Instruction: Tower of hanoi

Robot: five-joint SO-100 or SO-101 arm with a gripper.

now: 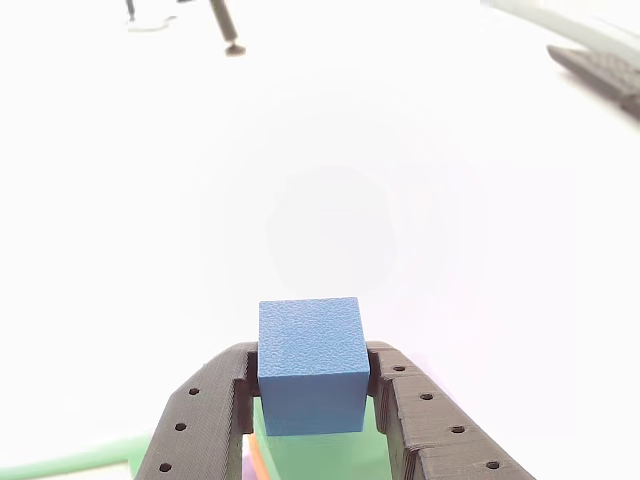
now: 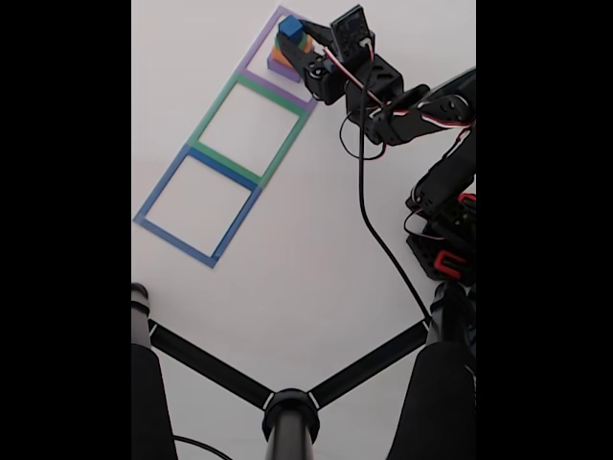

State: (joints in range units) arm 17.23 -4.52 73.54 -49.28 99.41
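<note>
Reaching out low across table (image 2: 316, 259), gripper (image 1: 314, 385) clamping blue block (image 1: 311, 362) atop green block (image 1: 320, 455), inside purple outline (image 2: 257, 50).

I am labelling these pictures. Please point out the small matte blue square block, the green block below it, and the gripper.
Small matte blue square block (image 1: 312, 340): other view, top face.
Green block (image 1: 320, 455): other view, front face under the blue block.
Gripper (image 1: 313, 385): other view, midway between fingertips, against the blue block's sides.
</note>
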